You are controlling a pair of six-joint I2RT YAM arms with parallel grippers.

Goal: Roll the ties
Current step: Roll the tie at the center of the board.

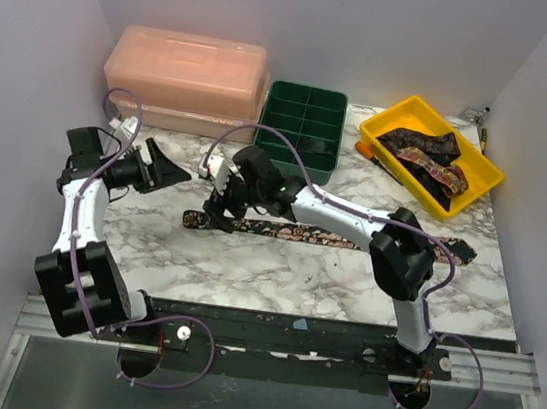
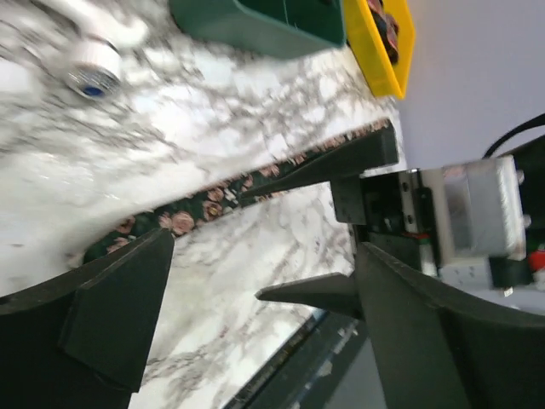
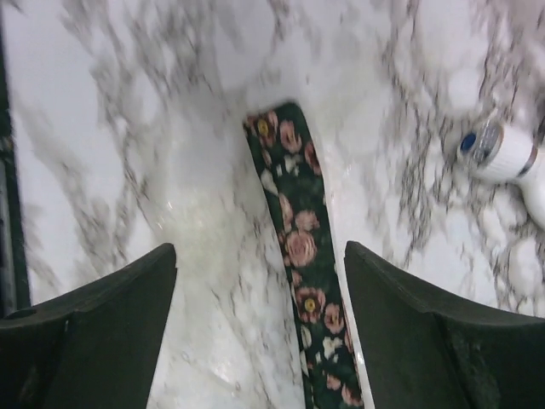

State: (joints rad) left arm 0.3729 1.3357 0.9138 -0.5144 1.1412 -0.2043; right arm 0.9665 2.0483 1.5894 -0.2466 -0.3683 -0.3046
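Observation:
One dark floral tie (image 1: pixel 295 233) lies flat across the marble table, its narrow end at the left. My right gripper (image 1: pixel 221 204) hovers over that narrow end and is open. In the right wrist view the tie (image 3: pixel 300 256) runs between the fingers, closer to the right one, and neither touches it. My left gripper (image 1: pixel 164 172) is open to the left of the tie end, holding nothing. The left wrist view shows the tie (image 2: pixel 196 213) beyond the open gripper (image 2: pixel 255 281). More ties (image 1: pixel 426 154) lie bunched in the yellow bin (image 1: pixel 396 115).
A green compartment tray (image 1: pixel 308 98) stands at the back middle and a pink lidded box (image 1: pixel 184 77) at the back left. A small white plastic piece with a blue end (image 3: pixel 498 152) lies near the tie's narrow end. White walls close in on three sides.

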